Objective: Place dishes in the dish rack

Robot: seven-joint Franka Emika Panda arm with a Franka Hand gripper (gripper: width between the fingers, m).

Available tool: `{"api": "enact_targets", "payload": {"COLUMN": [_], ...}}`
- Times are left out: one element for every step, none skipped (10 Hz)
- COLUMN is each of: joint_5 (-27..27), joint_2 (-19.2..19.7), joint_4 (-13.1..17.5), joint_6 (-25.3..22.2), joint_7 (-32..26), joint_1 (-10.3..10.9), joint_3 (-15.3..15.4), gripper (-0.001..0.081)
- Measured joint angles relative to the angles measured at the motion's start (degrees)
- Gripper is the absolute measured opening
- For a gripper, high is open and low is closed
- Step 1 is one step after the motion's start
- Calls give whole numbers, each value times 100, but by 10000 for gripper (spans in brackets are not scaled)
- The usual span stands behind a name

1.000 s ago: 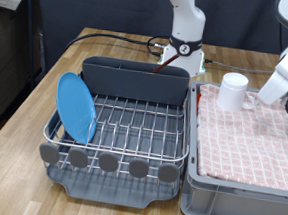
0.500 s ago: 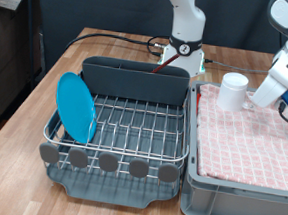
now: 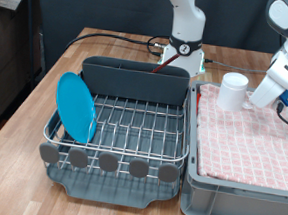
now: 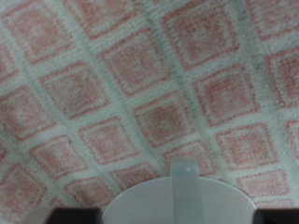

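The plate [image 3: 78, 106] stays propped at the rack's [image 3: 122, 126] left end. The arm has barely shifted; its fingers [image 3: 257, 99] hover beside the cup [image 3: 233, 90] on the checked cloth [image 3: 247, 136]; their spread can't be told.

Gripper [image 3: 253, 104] apparently edged leftward.

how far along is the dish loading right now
Done: the light-blue plate stands on edge in the dish rack, at the exterior view's left. In hand: nothing visibly gripped; the gripper sits beside the white cup, which rests on the checked cloth in the grey bin. Left: the cup is outside the rack. No spoon is clearly visible.
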Motion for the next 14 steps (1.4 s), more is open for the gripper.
{"api": "enact_targets", "payload": {"joint_5": [0,0,0,0,0,5,5,7,24,46,110,165,234,338], "joint_2": [0,0,0,0,-3,-10,-25,-50,-84,-130,-185,-251,-322,-399], "joint_4": [0,0,0,0,2,16,55,107,164,219,273,329,393,484], "joint_6": [0,0,0,0,0,-34,-117,-228,-340,-438,-530,-598,-716,-853], "joint_7": [0,0,0,0,0,0,1,1,3,7,20,107,215,307], "joint_1": [0,0,0,0,0,0,0,0,0,-1,-1,-2,-3,-4], "joint_3": [-2,-7,-11,-15,-19,-24,-26,-29,-34,-45,-64,-90,-111,-134], "gripper": [287,287,102,102,67,67,67,67,67,67,67,67,67,67]}}
